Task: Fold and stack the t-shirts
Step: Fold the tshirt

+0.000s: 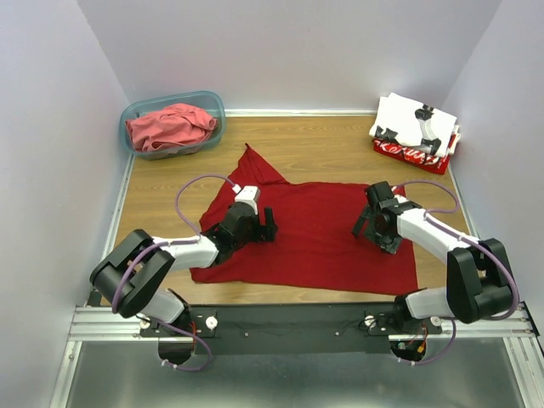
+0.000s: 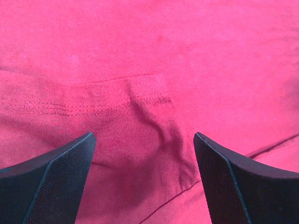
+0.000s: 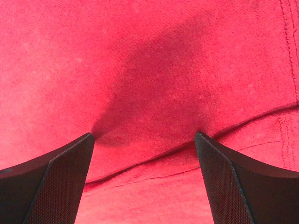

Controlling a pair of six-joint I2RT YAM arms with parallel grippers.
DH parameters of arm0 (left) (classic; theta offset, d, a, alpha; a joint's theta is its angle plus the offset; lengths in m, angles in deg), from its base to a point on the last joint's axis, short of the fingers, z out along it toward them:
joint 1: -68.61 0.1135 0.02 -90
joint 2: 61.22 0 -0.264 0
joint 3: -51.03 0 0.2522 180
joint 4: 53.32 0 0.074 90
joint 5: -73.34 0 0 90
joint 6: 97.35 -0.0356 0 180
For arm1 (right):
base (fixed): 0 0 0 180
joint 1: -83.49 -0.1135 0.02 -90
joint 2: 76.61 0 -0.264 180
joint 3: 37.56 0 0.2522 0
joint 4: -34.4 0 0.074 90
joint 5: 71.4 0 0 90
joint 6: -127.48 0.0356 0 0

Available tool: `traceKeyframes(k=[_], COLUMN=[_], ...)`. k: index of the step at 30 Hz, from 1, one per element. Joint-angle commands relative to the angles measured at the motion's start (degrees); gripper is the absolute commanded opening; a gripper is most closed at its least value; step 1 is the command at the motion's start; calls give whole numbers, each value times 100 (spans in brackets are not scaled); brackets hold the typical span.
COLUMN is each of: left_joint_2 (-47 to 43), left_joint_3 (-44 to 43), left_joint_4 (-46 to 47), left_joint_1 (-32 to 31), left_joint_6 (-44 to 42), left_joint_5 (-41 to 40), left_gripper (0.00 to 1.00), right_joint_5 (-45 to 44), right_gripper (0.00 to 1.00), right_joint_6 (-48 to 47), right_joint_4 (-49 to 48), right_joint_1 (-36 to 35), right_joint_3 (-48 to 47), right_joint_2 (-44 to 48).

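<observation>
Two grippers stood over the deep red t-shirt (image 1: 314,234), which lay spread nearly flat across the wooden table (image 1: 340,144), one sleeve pointing away from the arms. The left gripper (image 1: 267,223) was over the shirt's left part, jaws released and wide apart, with a stitched hem and a soft wrinkle between its fingers (image 2: 60,182). The right gripper (image 1: 365,224) was over the shirt's right part, jaws equally spread and grasping nothing, above a folded edge of cloth. Whether either touched the fabric could not be told. Beyond the shirt's far left corner, a coral-red t-shirt (image 1: 170,126) lay bunched in a teal tub (image 1: 214,104). Beyond its far right corner, a folded white t-shirt with black prints (image 1: 416,119) sat on a red t-shirt with white lettering (image 1: 410,155).
</observation>
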Motion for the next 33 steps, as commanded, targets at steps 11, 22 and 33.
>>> traceKeyframes(k=[11, 22, 33], left_joint_2=[297, 1097, 1986], left_joint_3=[-2217, -4040, -4683], left_joint_4=[-2137, -2746, -3159], left_joint_1=[50, 1016, 1193], left_joint_6=[-472, -981, -1052], left_joint_5=[-413, 306, 641], left_gripper=[96, 95, 88], right_joint_5=[-530, -628, -496], right_gripper=[98, 96, 77], right_joint_6=[-233, -1524, -2027], right_joint_4=[1370, 818, -52], right_joint_1=[38, 1418, 1884], right_joint_3=[-1487, -2852, -3555], right_joint_2=[-210, -1352, -2451])
